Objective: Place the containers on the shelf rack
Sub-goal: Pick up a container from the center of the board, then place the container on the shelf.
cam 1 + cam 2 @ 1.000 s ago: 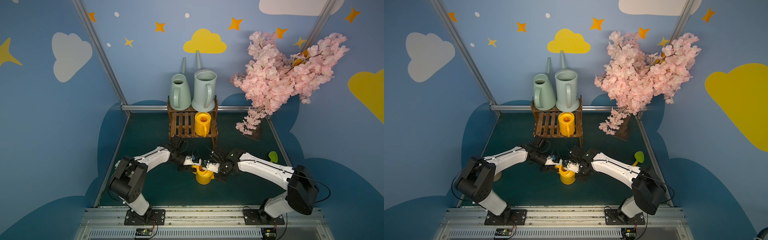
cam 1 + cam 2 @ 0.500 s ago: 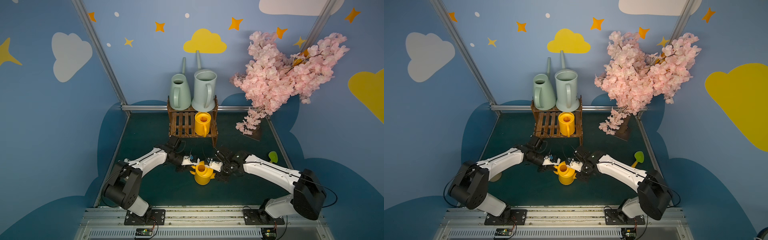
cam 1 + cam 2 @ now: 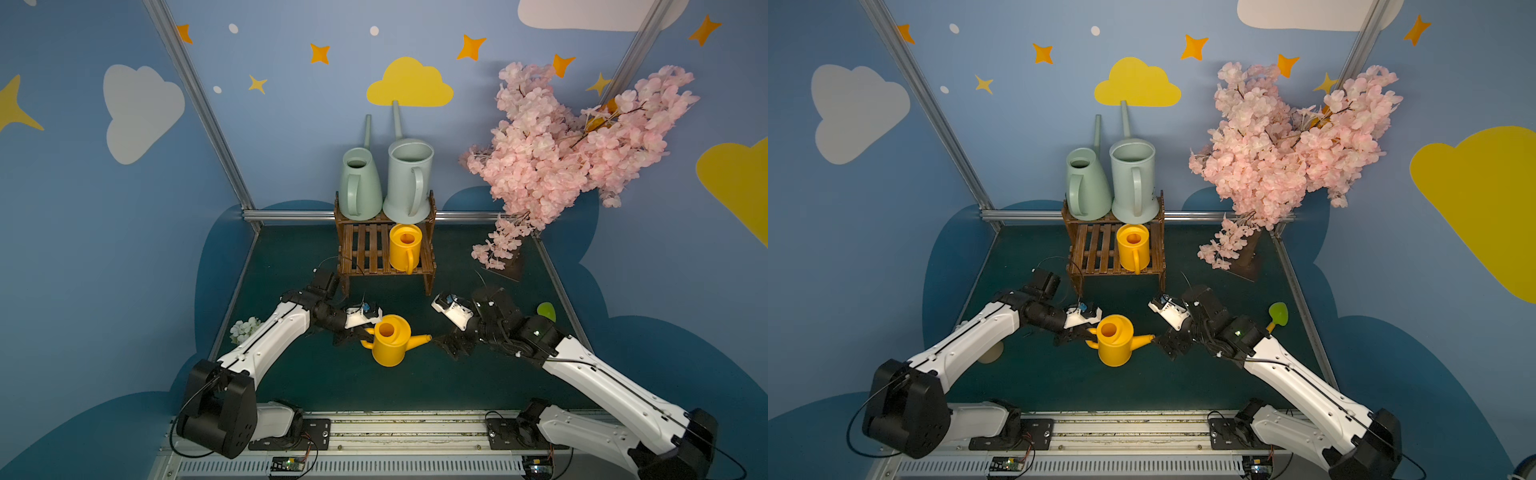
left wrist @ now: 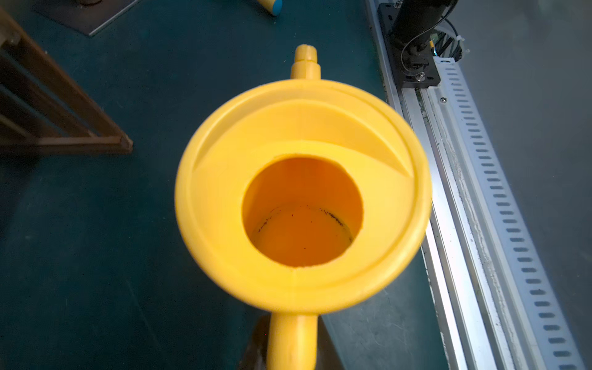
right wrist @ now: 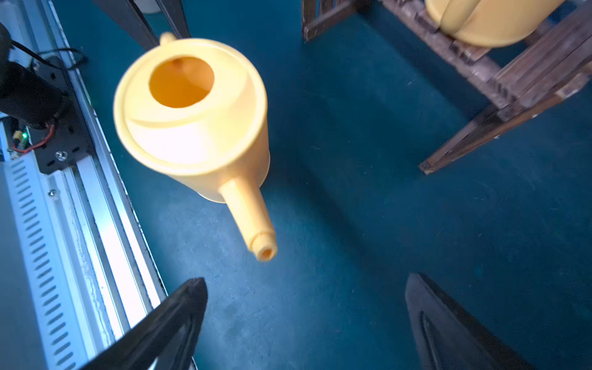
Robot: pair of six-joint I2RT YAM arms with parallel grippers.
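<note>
**Yellow watering can (image 3: 390, 345) gripped by its handle, in front of the shelf rack**

Watching from the top views, I see this small can upright over the near part of the dark green mat (image 3: 291, 374). It is well in front of the shelf rack (image 3: 365, 249) and between my two arms. It is bright yellow plastic with a short round body, a wide flat rim, a sloped collar inside and a round filling hole set off centre. Its loop handle points toward my left arm. Its short stubby spout, stepped at the tip, points toward my right arm. Through the left wrist camera I look straight down into it (image 4: 302, 192) and see dark specks around the inside bottom. I cannot tell whether its base touches the mat.

My left gripper (image 3: 360, 334) is pinched tight on the handle. My right gripper (image 5: 307, 320) has its jaws spread wide. The spout tip sits just ahead of its two black fingers (image 5: 179, 320) and is apart from both.

On the rack's upper tier the pale mint conical can (image 3: 359, 187) and the taller grey-blue cylindrical can (image 3: 407, 183) stand side by side. Their long spouts rise against the back wall. A second yellow watering can (image 3: 405, 249) stands on the right half of the lower tier, with its handle toward me
</note>
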